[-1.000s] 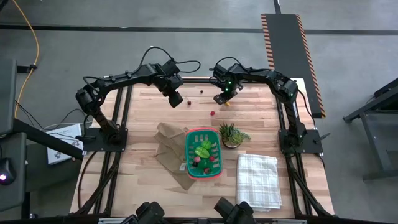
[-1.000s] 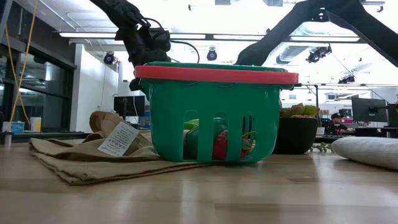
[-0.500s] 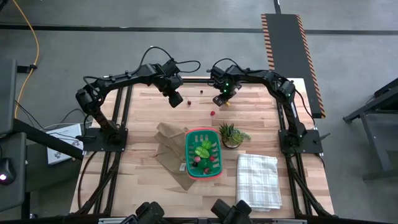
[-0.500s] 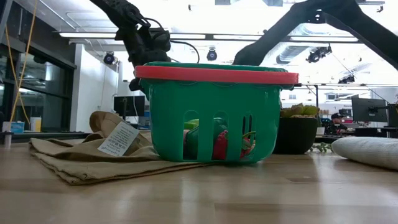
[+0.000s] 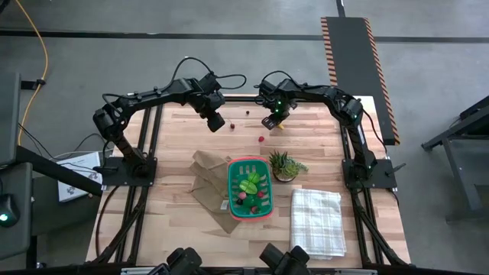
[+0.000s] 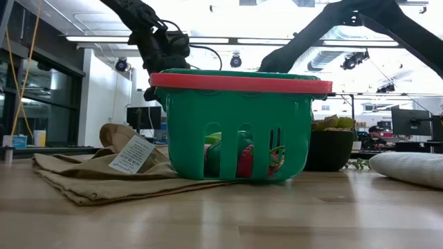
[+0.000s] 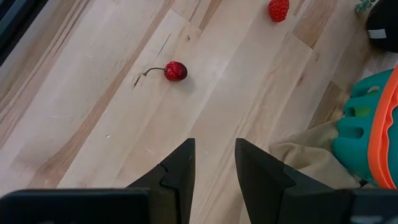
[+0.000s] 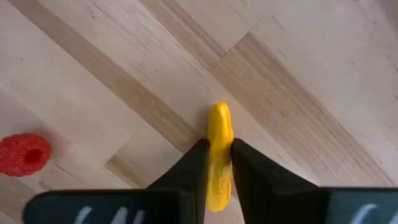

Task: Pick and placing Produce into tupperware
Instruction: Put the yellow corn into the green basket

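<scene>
The right tool (image 8: 218, 163) is pinching the yellow piece (image 8: 219, 152) between its fingers at the far side of the bench (image 5: 176, 145), presumably for carrying to the basket (image 5: 249, 188), which is sitting mid-bench partly on a tan cloth (image 5: 206, 179) already holding green and red produce. The left tool (image 7: 212, 163) is hanging open near a cherry (image 7: 175, 71). The yellow piece is looking slim, smooth, banana-like.

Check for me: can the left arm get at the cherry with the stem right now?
Probably yes. The left gripper is open and empty, and the cherry lies alone on bare table ahead of its fingers, with nothing between. The right gripper is busy on the yellow piece.
</scene>
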Robot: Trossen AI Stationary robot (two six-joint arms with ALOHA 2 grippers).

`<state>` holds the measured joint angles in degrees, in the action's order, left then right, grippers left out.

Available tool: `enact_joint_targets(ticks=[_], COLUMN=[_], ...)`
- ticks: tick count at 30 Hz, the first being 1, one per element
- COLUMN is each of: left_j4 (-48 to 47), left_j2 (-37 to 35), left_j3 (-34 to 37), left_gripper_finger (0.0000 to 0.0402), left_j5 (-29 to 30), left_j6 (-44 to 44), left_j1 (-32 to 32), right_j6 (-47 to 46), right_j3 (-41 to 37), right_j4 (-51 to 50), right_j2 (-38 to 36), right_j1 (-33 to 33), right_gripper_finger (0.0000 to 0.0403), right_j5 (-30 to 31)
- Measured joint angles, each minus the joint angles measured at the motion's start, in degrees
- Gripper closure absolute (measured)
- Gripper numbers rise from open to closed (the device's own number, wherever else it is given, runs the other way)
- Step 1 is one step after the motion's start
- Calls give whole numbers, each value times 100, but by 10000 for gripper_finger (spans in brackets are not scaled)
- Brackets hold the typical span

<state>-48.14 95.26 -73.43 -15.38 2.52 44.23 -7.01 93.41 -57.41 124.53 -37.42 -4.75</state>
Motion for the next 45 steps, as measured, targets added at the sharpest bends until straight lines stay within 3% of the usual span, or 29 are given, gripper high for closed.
enact_joint_targets(ticks=[16,29,36,45], left_j4=[0,-161,-994,-2026], left_j2=[0,0,0,-2], left_j3=[0,-39,-719,-1619], left_gripper_finger=[300,300,300,300], left_j5=[-2,33,908,1151], left_j6=[5,194,534,1037], left_j1=[0,2,32,704], right_j6=[64,332,641,839], right_j3=[69,1505,2044,2212], right_j4=[-340,-1016,-1575,-1865], right_j2=[0,-10,-13,-76], right_j1=[2,65,198,666], right_gripper_finger=[357,357,357,357], right_j5=[-230,-258,-241,-254])
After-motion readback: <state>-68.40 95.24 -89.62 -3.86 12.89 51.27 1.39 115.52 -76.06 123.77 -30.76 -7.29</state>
